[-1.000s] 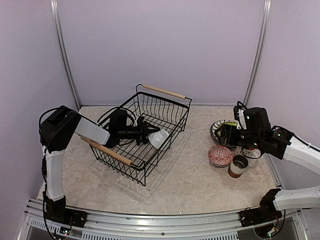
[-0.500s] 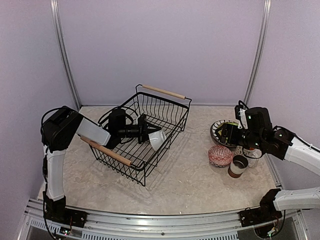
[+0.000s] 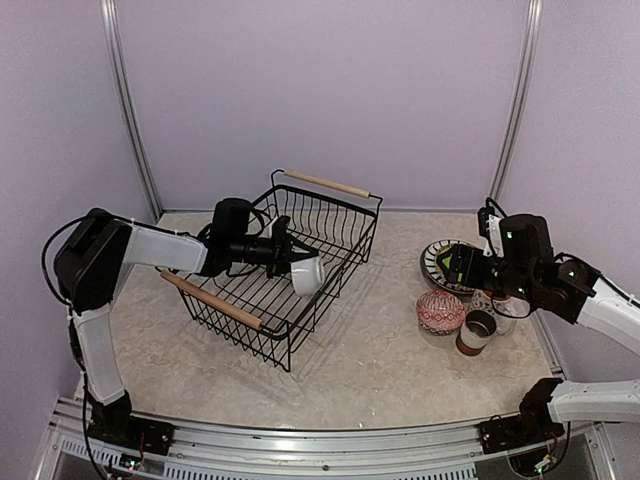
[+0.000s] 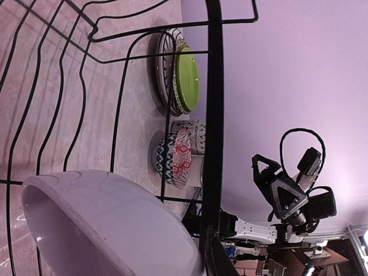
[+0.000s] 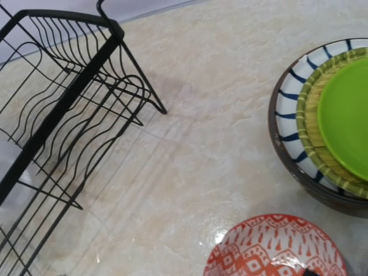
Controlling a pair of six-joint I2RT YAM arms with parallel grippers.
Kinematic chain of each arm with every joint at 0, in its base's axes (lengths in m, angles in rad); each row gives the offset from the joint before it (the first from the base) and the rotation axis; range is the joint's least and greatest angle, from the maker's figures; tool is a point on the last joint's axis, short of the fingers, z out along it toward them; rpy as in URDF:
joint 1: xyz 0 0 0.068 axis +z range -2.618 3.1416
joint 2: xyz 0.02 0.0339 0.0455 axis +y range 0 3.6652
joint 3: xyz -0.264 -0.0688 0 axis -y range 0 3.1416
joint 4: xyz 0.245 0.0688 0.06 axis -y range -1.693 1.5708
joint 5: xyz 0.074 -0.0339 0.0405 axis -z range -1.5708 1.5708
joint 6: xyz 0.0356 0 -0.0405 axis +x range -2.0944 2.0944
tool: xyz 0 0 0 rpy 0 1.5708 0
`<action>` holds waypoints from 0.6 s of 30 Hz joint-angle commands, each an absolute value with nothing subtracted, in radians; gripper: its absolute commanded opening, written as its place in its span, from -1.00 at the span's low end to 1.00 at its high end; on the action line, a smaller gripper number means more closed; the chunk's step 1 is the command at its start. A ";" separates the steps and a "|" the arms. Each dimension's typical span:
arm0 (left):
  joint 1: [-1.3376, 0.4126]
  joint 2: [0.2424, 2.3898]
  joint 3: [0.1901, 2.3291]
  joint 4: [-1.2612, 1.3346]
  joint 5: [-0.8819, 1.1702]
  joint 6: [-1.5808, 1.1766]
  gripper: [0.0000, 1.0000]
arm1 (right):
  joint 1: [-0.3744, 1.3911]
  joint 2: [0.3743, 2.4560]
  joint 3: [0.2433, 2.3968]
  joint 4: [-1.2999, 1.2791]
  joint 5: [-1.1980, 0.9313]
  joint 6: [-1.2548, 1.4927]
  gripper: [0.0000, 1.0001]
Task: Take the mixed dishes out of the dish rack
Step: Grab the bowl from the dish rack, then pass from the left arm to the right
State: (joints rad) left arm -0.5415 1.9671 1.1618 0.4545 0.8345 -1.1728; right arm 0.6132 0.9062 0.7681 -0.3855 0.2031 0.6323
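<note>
Pale lilac walls with metal corner posts surround a beige marbled tabletop, evenly lit.

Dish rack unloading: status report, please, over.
Left gripper shut on white bowl inside dish rack. Right gripper open by plate stack. Rack wires close around bowl.

The table bears dish rack, plates, patterned bowl, mugs.

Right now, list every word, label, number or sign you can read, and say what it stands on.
No text can be read in any view.
The plates and the patterned bowl carry only decoration.
Marks on the mug: too small to read.
The white bowl and the dish rack are bare.
</note>
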 commanded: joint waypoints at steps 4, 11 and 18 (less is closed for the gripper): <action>-0.564 1.752 1.361 -0.106 0.647 -0.729 -1.00 | 0.621 0.859 0.795 -0.442 0.261 0.608 0.70; -0.743 1.713 1.619 -0.443 0.367 -0.416 -1.00 | 0.622 0.839 0.864 -0.498 0.345 0.555 0.71; -0.897 1.801 1.820 -0.552 0.213 -0.261 -1.00 | 0.622 0.792 0.895 -0.477 0.313 0.513 0.80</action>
